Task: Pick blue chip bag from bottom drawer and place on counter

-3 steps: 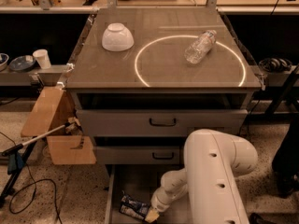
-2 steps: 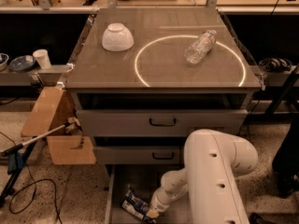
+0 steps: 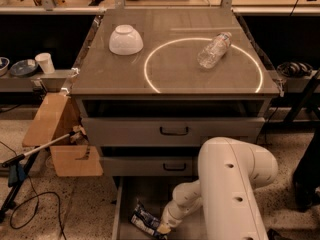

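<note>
The blue chip bag (image 3: 145, 219), dark blue with white print, lies on the grey floor of the open bottom drawer (image 3: 150, 194), near its front left. My white arm reaches down into the drawer, and the gripper (image 3: 163, 228) sits at the bag's right end, touching it. The counter (image 3: 175, 79) with the bright white ring is above the drawers.
A white upturned bowl (image 3: 126, 39) stands at the counter's left. A clear plastic bottle (image 3: 214, 50) lies inside the ring. Two shut drawers with black handles (image 3: 174, 131) are above the open one. A cardboard box (image 3: 55, 134) stands left of the cabinet.
The gripper has closed at the bag's right end. The bag has hardly shifted.
</note>
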